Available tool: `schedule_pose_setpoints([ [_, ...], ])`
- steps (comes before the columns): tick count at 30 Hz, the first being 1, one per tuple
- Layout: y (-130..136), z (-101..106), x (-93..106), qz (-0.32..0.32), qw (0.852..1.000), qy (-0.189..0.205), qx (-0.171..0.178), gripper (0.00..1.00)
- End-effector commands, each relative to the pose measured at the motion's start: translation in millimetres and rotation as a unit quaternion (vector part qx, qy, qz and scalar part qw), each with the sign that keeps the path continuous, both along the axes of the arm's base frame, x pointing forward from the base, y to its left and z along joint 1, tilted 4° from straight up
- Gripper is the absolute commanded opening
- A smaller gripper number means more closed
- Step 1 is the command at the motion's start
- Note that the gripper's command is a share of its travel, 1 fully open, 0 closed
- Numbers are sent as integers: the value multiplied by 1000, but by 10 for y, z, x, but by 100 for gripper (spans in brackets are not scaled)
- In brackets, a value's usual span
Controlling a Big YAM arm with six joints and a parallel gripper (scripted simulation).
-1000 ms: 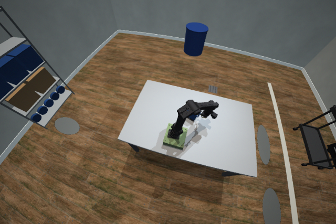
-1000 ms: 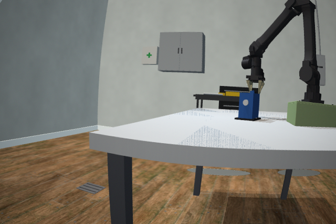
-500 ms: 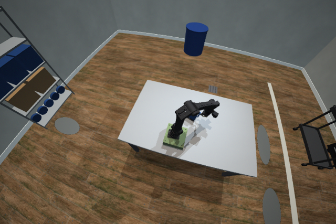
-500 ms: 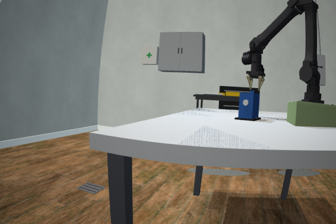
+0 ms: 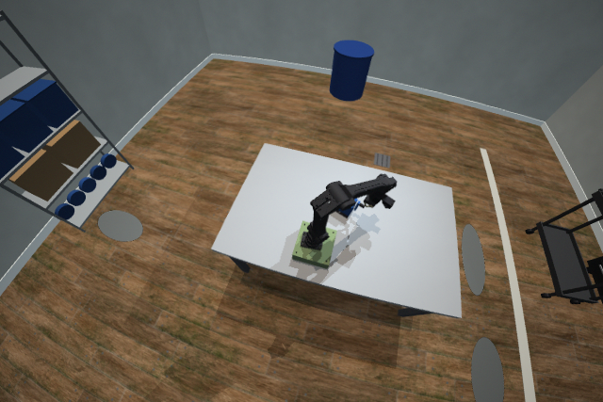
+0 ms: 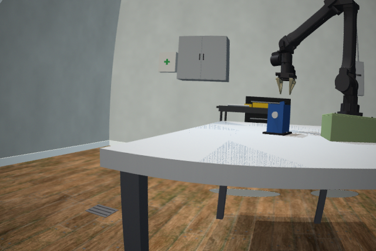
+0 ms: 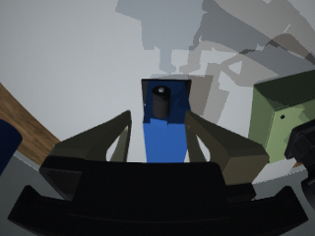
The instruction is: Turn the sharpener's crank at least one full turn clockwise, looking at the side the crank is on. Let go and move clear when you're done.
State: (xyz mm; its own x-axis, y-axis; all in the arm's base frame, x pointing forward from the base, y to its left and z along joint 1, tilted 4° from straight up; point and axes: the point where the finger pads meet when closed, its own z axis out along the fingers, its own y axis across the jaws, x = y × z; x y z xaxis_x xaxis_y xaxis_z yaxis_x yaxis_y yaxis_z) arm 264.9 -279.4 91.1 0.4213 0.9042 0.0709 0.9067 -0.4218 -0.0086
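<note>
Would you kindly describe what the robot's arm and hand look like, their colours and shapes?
The arm is matte black throughout, built of slim boxy links with rounded cylindrical joints, and it stands on a pale green block base. The hand has a wide black body carrying two tan, wedge-shaped fingers that taper to points. No cables, sleeves or markings show on it.

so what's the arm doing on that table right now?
A single black arm on a green base is working on a blue pencil sharpener on the white table. Its pincer hangs open just above the sharpener, touching nothing and holding nothing. In the wrist view the fingers straddle a dark knob at the sharpener's top edge, seemingly the crank handle.
</note>
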Motion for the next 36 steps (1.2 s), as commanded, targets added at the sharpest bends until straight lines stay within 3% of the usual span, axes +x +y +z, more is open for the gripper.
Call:
schedule_pose_setpoints([
  [1,-80,273,155,-1,1000,-13,-15,51],
  [3,-80,273,155,-1,1000,-13,-15,51],
  [4,26,124,24,-4,1000,4,4,51],
  [5,-81,303,130,-4,1000,-11,-12,51],
  [7,-77,409,151,-2,1000,-16,-17,51],
  [13,-65,500,155,-2,1000,-10,-10,51],
  [17,-47,686,161,-1,1000,-17,-18,51],
  [20,-48,658,163,-1,1000,-13,-14,51],
  [21,-27,532,78,-2,1000,-5,-6,51],
  [36,-27,532,78,-2,1000,-5,-6,51],
])
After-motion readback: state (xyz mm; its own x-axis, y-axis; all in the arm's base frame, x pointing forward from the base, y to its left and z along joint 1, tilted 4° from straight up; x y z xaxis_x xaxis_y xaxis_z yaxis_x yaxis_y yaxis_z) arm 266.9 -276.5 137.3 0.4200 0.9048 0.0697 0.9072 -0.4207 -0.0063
